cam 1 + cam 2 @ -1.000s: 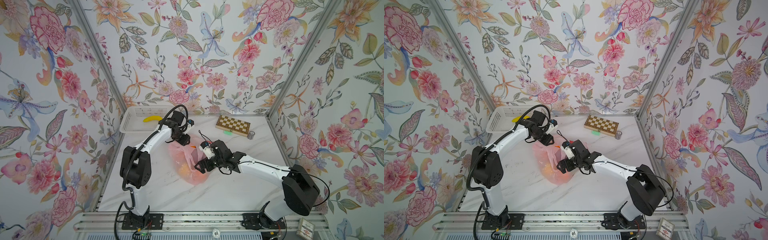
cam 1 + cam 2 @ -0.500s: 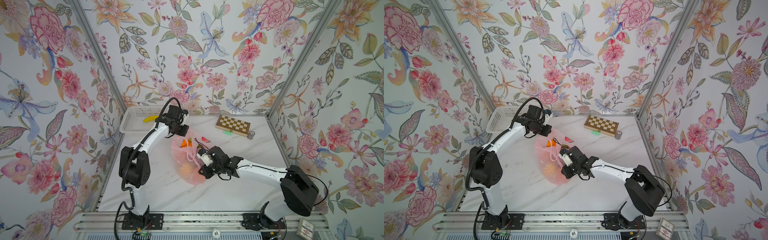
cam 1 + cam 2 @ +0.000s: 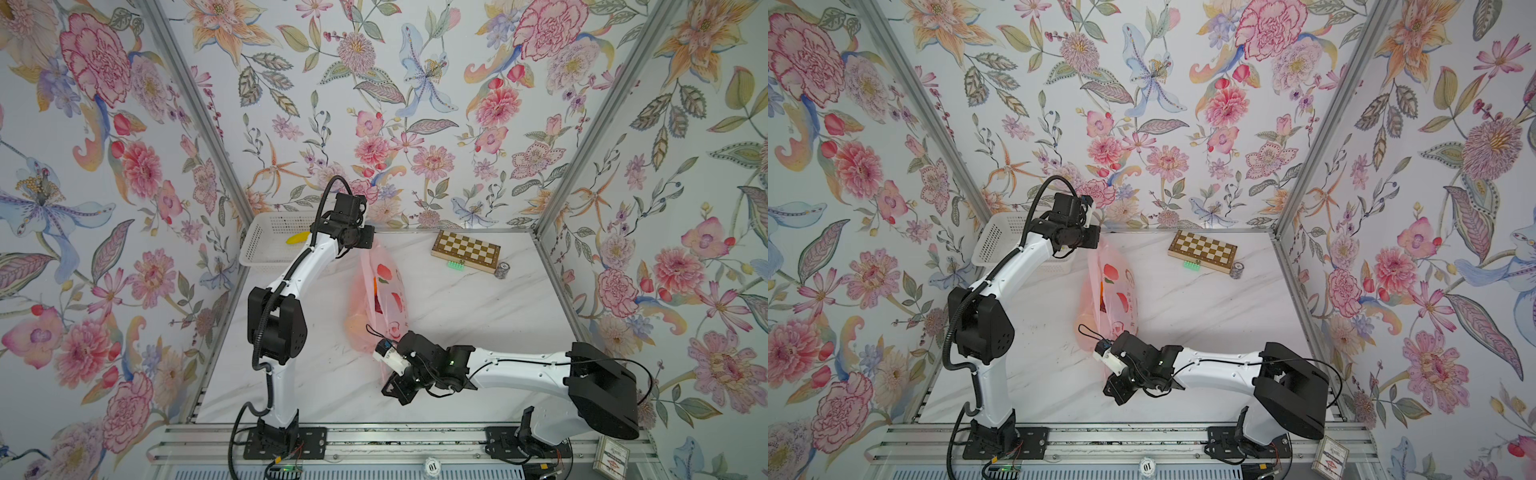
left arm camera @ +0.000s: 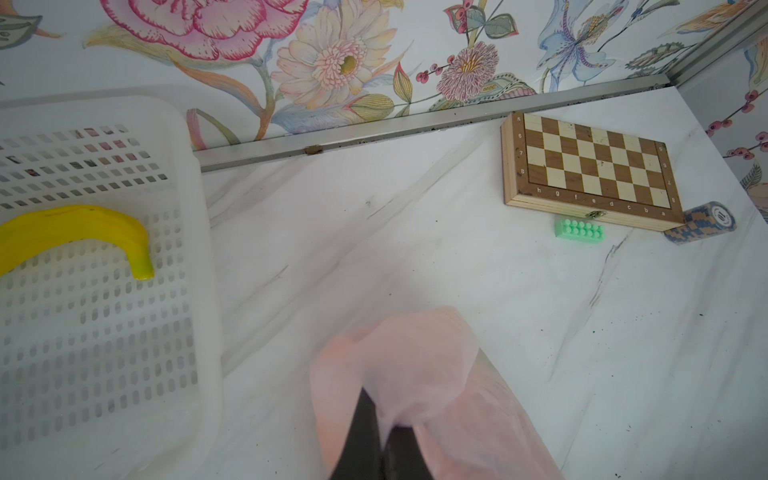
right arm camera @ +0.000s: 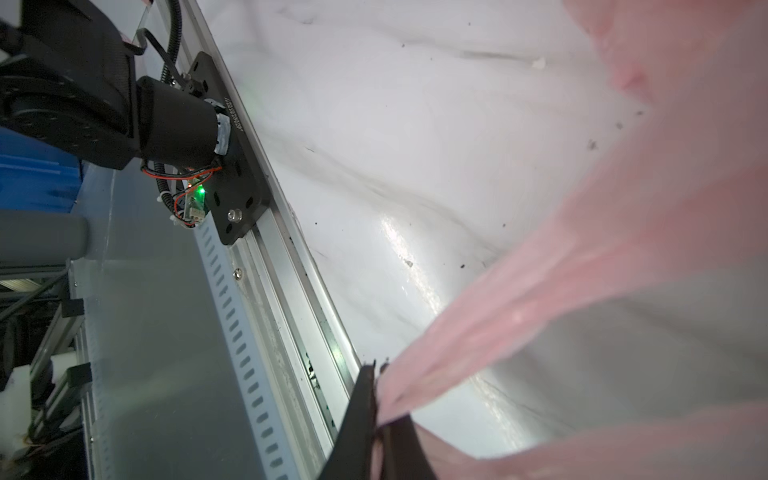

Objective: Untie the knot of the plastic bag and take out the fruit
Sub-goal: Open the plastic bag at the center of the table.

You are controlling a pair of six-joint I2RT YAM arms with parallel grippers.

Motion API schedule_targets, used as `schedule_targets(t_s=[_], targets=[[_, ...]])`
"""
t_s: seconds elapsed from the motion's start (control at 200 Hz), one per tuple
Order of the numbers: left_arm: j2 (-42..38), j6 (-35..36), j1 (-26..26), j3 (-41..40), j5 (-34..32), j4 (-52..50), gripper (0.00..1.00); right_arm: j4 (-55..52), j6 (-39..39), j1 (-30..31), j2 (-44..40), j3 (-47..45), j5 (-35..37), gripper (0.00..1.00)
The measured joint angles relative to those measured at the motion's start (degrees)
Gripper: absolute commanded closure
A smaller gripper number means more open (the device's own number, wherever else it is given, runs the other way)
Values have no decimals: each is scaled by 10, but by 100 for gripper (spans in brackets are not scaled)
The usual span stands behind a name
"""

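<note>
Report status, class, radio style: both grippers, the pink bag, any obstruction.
Left gripper shut on plastic bag, far end. Right gripper shut on near end. Bag stretched between them, fruit inside. Apart from it: basket, chessboard.

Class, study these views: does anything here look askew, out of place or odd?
The plastic bag is pulled long and taut across the table, pinched at opposite ends by the left gripper and right gripper. A stack of chips stands upright beside the chessboard.

Bright even light, faint shadows, glare on table (image 5: 415,249), plastic bag (image 5: 602,270) blurred close-up
</note>
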Motion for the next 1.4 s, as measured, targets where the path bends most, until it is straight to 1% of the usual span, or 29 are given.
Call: schedule_targets(t_s=[0.03, 0.065, 0.09, 0.165, 0.26, 0.33, 0.42, 0.515, 0.57, 0.63, 0.661, 0.711, 0.761, 0.821, 0.856, 0.916, 0.951, 0.981, 1.026, 1.086, 1.151, 1.216, 1.291, 1.401], targets=[[0, -2, 0, 0, 0, 0, 93, -1, 7, 0, 5, 0, 4, 52], [0, -3, 0, -1, 0, 0, 84, -3, 9, 0, 6, 0, 8, 45], [0, -3, 0, -2, 0, 3, 79, -3, 14, 0, 4, 0, 11, 42], [-7, -5, 0, -22, 0, 23, 65, -7, 16, 0, -12, 0, 29, 33], [-30, -3, 0, -75, 0, 41, 46, -12, 24, -6, -63, 0, 65, 24], [-51, -7, 0, -113, -1, 45, 37, -12, 28, -20, -108, 1, 92, 19], [-84, -10, 0, -149, -1, 51, 31, -8, 35, -41, -154, 7, 122, 12], [-123, -16, 0, -177, -1, 60, 30, 3, 40, -65, -180, 18, 148, 12], [-149, -19, 0, -191, -1, 66, 31, 12, 43, -81, -186, 26, 160, 15], [-180, -27, 0, -205, -2, 68, 36, 21, 50, -96, -187, 35, 170, 19], [-194, -33, 0, -212, -2, 71, 41, 24, 57, -104, -185, 40, 177, 20], [-221, -40, -2, -230, -5, 77, 50, 23, 72, -116, -180, 54, 198, 20], [-252, -57, -7, -252, -10, 81, 54, 20, 83, -124, -166, 75, 228, 18], [-287, -66, -16, -283, -18, 90, 54, 12, 94, -132, -142, 104, 268, 17], [-305, -73, -26, -301, -19, 94, 52, 4, 97, -137, -124, 122, 292, 16], [-324, -81, -46, -324, -19, 103, 46, -3, 97, -146, -92, 149, 314, 16], [-328, -84, -61, -333, -19, 106, 41, -7, 97, -151, -75, 161, 320, 17], [-327, -86, -71, -337, -17, 107, 39, -10, 94, -156, -57, 171, 320, 19], [-319, -85, -85, -342, -17, 107, 39, -13, 90, -165, -32, 180, 320, 24], [-305, -86, -97, -350, -16, 108, 39, -17, 91, -176, -8, 181, 317, 32], [-288, -86, -99, -367, -20, 113, 39, -26, 93, -191, 10, 177, 315, 41], [-267, -86, -98, -387, -35, 113, 40, -30, 96, -211, 15, 161, 315, 46], [-238, -87, -98, -402, -59, 106, 46, -40, 96, -235, 10, 136, 320, 47], [-222, -92, -97, -438, -97, 90, 53, -59, 95, -265, -6, 99, 326, 40]])
